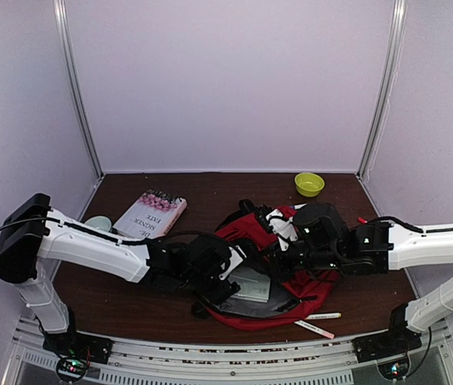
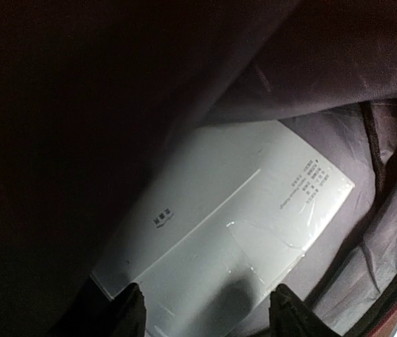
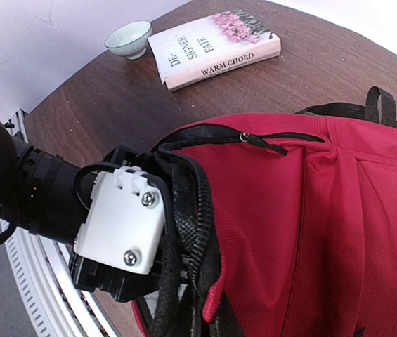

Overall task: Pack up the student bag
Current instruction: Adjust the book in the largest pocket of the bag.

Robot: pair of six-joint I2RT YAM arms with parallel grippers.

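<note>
The student bag [image 1: 313, 287], a red backpack with black zippers, lies open in the middle of the table. It fills the lower right of the right wrist view [image 3: 310, 210]. My left gripper [image 1: 228, 277] is inside the bag's opening. In the left wrist view it [image 2: 210, 305] is open, its fingertips wide apart over the near edge of a flat white plastic-wrapped booklet [image 2: 240, 210] lying on the grey lining [image 2: 388, 232]. My right gripper [image 1: 288, 253] is at the bag's upper rim. The black zipper edge [image 3: 198, 239] runs taut down into it and hides its fingers.
A book with pink flowers on its cover [image 1: 151, 215] and a small pale bowl [image 1: 98, 223] lie at the left. A yellow-green bowl [image 1: 309, 184] stands at the back right. Two pens [image 1: 319, 322] lie near the front edge. The left arm's wrist [image 3: 121, 225] sits beside the bag's rim.
</note>
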